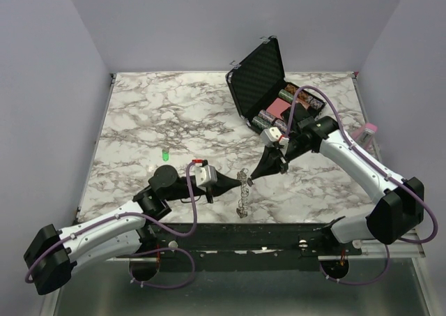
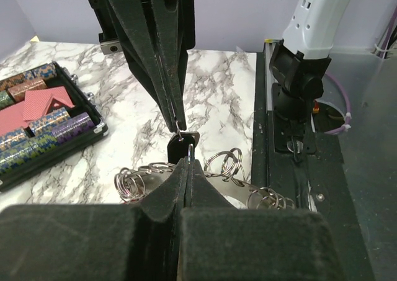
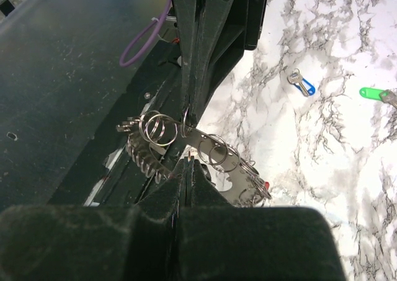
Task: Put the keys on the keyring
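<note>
The keyring (image 1: 242, 194), a run of linked silver split rings, sits near the front edge of the desk (image 1: 174, 114), a little right of its middle. It hangs between the two arms, with its lower end drooping toward the desk. The left pincer (image 1: 240, 184) is clenched on one thin ring of it. The right pincer (image 1: 255, 178) meets it tip to tip, also clenched on a small wire loop. What looks like a dark-headed key (image 2: 177, 147) hangs just beneath that loop, but I cannot tell whether the loop belongs to the key or to the keyring.

The step in hand seems to be threading: one arm steadies a ring while the other works a key onto it. The next move probably calls for a fine twist along the coil, because the split is narrow and the tips block each other's view.

A green-headed key (image 1: 165, 155) lies apart on the left half of the desk. A blue-headed key (image 3: 302, 84) lies near it, and neither is on a ring yet. An open black case (image 1: 256, 75) of chips stands at the back right corner.

The desk is white marble-patterned with grey veins and has a dark rail along its front edge. Plain pale lilac walls (image 1: 230, 23) close it in at the back and on both sides.
</note>
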